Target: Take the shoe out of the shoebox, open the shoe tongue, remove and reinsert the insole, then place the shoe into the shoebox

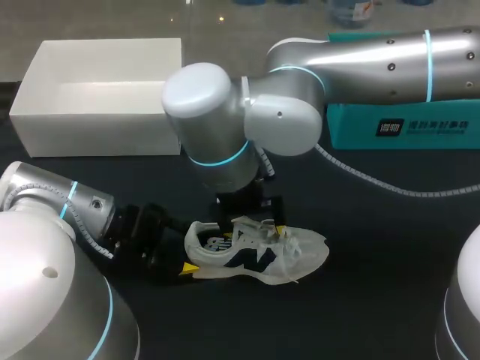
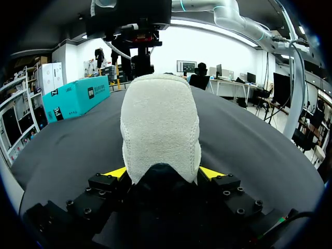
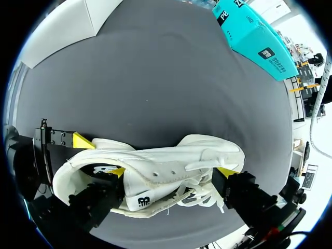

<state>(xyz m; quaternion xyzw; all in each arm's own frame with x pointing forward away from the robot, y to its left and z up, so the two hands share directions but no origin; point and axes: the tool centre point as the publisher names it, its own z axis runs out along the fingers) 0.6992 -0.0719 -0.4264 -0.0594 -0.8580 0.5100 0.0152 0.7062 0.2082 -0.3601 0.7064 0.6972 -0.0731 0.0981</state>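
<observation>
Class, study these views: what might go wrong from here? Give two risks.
The left hand grips the shoe only at the heel, so the shoe may twist or slip free if the right hand pulls on it. Loose laces lie close by the right hand and could snag on it.
</observation>
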